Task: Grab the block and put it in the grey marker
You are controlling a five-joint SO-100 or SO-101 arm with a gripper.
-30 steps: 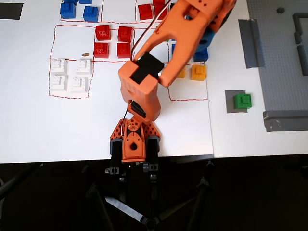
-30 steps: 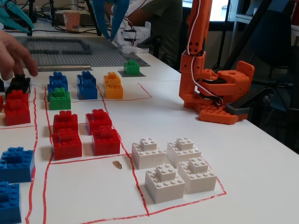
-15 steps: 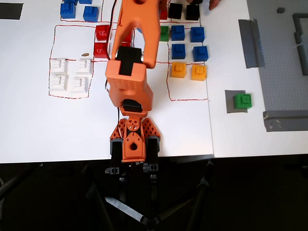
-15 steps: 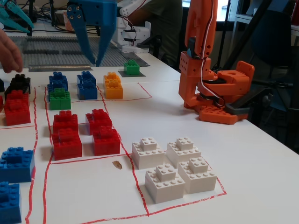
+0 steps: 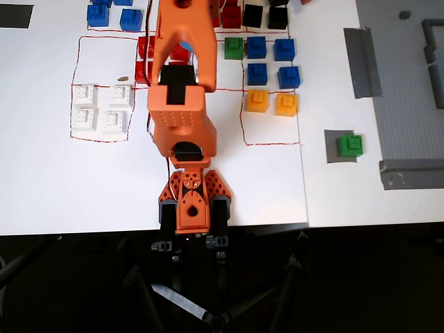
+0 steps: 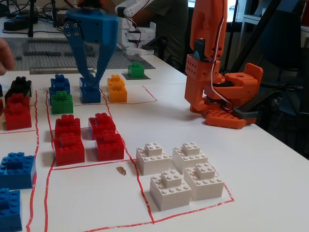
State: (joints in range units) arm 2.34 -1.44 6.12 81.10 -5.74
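A green block (image 5: 349,146) sits on the grey marker (image 5: 331,148) at the right of the overhead view; in the fixed view the block (image 6: 135,69) and marker (image 6: 126,76) are far back. A second green block (image 5: 234,47) stands beside the blue blocks, and it also shows in the fixed view (image 6: 62,102). My blue gripper (image 6: 91,77) hangs blurred above the table in front of a blue block (image 6: 90,92). Its fingertips meet and hold nothing. In the overhead view the orange arm (image 5: 182,104) hides most of the gripper.
Red blocks (image 6: 82,137), white blocks (image 6: 181,174), yellow blocks (image 5: 272,102) and blue blocks (image 5: 272,61) stand inside red outlines. Long grey tape strips (image 5: 361,62) and a studded baseplate (image 5: 409,97) lie at the right. A hand (image 6: 5,55) shows at the left edge.
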